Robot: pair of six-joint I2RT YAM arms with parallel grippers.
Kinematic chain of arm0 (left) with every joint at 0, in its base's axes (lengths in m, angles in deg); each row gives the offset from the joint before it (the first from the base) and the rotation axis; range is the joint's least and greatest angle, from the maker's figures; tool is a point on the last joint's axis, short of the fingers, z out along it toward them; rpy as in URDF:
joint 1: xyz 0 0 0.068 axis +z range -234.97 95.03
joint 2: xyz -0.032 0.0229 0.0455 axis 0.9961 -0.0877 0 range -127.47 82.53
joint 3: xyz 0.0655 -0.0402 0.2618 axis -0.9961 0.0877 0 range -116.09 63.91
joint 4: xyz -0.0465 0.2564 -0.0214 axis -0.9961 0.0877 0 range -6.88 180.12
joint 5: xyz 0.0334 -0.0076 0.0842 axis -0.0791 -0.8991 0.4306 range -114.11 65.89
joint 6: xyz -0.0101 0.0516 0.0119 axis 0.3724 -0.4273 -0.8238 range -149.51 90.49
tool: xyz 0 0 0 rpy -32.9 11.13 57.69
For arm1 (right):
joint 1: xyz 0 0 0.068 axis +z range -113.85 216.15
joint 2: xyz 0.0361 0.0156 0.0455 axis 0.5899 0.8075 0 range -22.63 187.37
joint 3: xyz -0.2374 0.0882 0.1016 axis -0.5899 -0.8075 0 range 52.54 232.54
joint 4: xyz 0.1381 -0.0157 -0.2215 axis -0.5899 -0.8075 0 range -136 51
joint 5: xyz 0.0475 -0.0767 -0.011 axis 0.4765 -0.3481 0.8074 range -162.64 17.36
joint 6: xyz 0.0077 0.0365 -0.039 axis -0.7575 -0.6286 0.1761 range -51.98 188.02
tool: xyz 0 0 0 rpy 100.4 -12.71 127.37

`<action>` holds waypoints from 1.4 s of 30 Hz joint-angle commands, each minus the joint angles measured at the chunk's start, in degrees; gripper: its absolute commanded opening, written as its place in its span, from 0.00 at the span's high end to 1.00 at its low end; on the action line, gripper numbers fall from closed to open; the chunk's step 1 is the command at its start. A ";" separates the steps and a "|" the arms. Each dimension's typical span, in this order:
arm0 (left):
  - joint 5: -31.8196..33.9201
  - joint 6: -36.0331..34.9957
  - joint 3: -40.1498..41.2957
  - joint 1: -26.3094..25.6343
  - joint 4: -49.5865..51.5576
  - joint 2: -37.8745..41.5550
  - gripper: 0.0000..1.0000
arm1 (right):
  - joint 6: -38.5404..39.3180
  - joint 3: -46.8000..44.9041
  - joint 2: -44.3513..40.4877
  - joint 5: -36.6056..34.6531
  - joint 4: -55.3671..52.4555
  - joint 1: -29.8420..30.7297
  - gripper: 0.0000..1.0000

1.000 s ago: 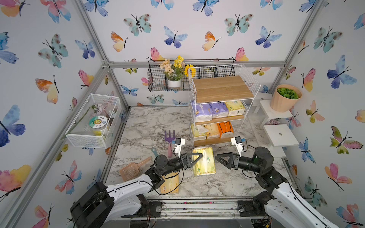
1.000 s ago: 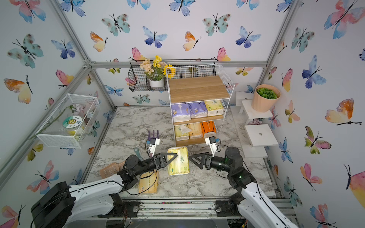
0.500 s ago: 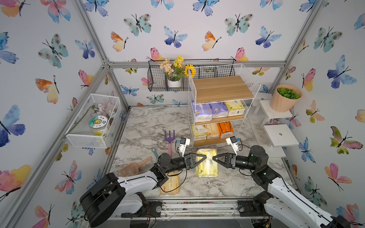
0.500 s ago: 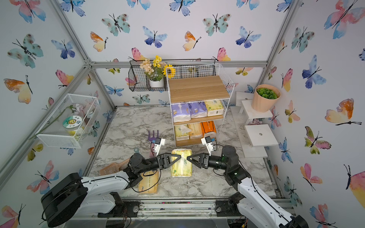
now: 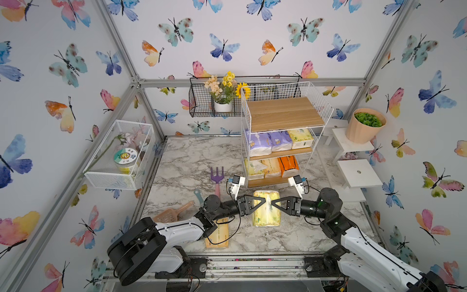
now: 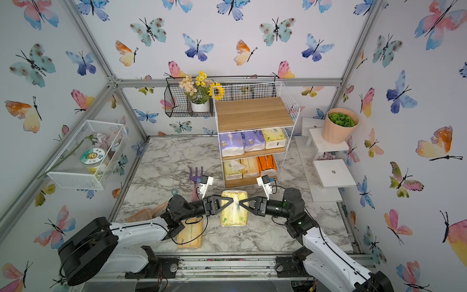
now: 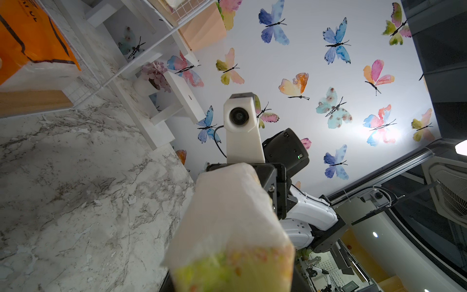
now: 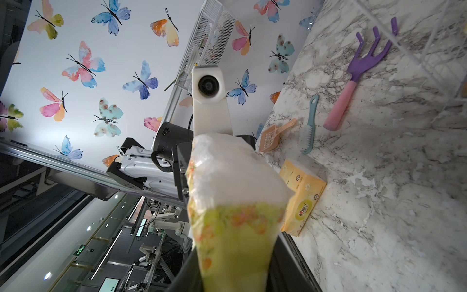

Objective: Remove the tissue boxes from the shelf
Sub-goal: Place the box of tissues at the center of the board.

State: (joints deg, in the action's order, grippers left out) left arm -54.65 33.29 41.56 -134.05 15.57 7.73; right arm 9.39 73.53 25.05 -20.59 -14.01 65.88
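Note:
A yellow-green tissue pack (image 5: 267,215) (image 6: 233,215) hangs lengthwise just in front of the shelf (image 5: 285,113), above the marble table. My left gripper (image 5: 264,201) meets its left side; the jaws stand a little apart and pinch the pack (image 7: 232,222) between them. From the other side my right gripper (image 5: 273,202) is shut on it, pinching the wrapper (image 8: 235,202) narrow. Two purple packs (image 5: 260,142) and a yellow one (image 5: 302,137) fill the middle tier. Pale yellow packs (image 5: 254,168) and an orange one (image 5: 288,165) fill the bottom. A peach-orange pack (image 5: 218,233) lies under my left arm.
A purple hand rake (image 5: 216,177), a teal brush (image 5: 198,196) and a tan scoop (image 5: 174,213) lie left of the arms. A white mesh basket (image 5: 118,151) hangs on the left wall, a black wire basket (image 5: 199,101) at the back. White steps (image 5: 358,173) with a pot (image 5: 364,126) stand right.
My right gripper has moved left onto the pack and closed on it. My left gripper's jaws have widened. The pack has shifted slightly to the right with my left arm.

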 commanded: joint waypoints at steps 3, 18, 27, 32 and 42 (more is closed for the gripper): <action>2.29 -1.28 0.80 0.15 0.66 2.24 0.20 | -0.17 -1.01 -0.56 -0.88 0.97 0.59 0.73; 46.24 -1.36 -1.44 1.18 67.32 32.46 0.09 | 5.92 -0.77 12.27 -20.92 -9.76 17.00 0.75; 55.60 2.58 0.06 1.77 77.97 43.76 0.10 | -0.60 5.29 34.45 -32.22 5.29 29.57 0.73; 56.17 2.58 -0.59 1.89 80.59 46.03 0.10 | -4.12 7.77 40.97 -34.74 11.84 31.43 0.73; 56.08 2.73 -0.71 1.90 81.61 47.38 0.10 | -5.94 14.31 50.08 -35.68 16.68 34.21 0.72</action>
State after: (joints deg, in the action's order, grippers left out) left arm -0.34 36.13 41.52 -132.52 95.89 54.42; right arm 4.34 85.49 73.29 -54.90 -1.49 98.89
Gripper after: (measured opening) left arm 0.897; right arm 0.283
